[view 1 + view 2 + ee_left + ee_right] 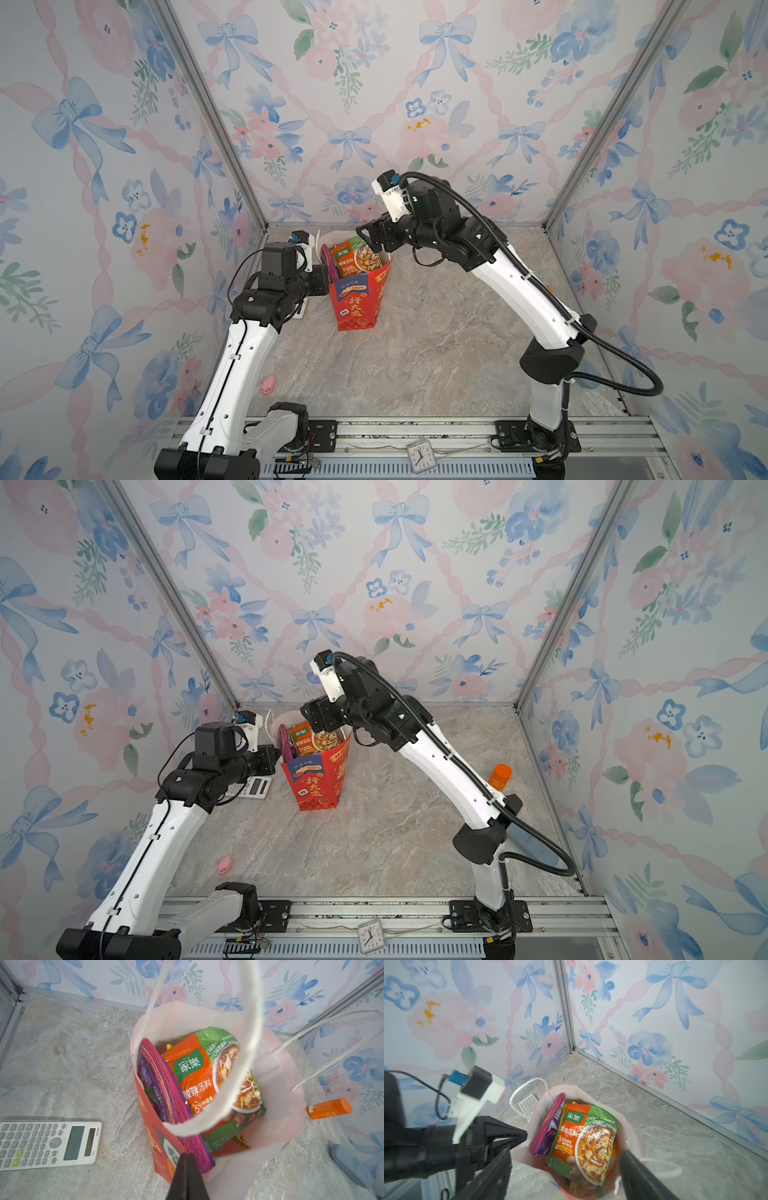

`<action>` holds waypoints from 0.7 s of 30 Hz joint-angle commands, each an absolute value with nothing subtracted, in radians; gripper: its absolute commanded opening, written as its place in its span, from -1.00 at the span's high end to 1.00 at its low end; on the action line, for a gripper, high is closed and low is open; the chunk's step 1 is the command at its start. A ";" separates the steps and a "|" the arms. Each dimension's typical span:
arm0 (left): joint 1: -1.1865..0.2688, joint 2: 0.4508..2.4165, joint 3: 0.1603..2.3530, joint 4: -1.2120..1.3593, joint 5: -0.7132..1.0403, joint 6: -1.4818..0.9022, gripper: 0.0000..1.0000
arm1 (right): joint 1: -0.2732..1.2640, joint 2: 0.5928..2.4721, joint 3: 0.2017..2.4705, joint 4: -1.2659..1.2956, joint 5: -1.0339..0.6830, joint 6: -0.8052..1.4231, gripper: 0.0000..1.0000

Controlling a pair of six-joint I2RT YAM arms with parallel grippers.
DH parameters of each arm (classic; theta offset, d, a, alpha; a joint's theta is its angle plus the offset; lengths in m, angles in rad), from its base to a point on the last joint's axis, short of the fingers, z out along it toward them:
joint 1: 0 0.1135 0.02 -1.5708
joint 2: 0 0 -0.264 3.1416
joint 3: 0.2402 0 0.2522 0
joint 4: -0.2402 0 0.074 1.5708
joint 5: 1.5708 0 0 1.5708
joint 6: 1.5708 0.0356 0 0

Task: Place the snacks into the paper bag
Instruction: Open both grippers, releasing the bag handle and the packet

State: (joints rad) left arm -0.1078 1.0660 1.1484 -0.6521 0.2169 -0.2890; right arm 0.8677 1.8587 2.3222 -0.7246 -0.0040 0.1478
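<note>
packet upright in paper bag (logo end up)

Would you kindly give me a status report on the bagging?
Left gripper shut on paper bag rim. Right gripper open over its mouth. Soup packet, purple packet inside. Nothing blocking.

Both top views look down from high, sharing the whole tabletop; both wrist views look closely into the paper bag.
</note>
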 commanded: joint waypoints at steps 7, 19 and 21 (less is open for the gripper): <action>-0.103 1.071 1.182 -0.652 0.222 -0.275 0.29 | 0.795 1.540 1.789 -0.418 0.111 0.178 -0.93; -0.102 1.045 1.209 -0.650 0.221 -0.299 -0.95 | 0.689 1.352 1.539 -0.412 0.128 0.228 -0.93; -0.103 1.023 1.212 -0.651 0.211 -0.305 -0.96 | 0.673 1.327 1.508 -0.409 0.121 0.227 -0.93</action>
State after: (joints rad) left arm -0.1078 1.0595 1.1839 -0.6533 0.2165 -0.2996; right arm 0.6945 1.3705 1.5425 -0.4397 0.1139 0.2096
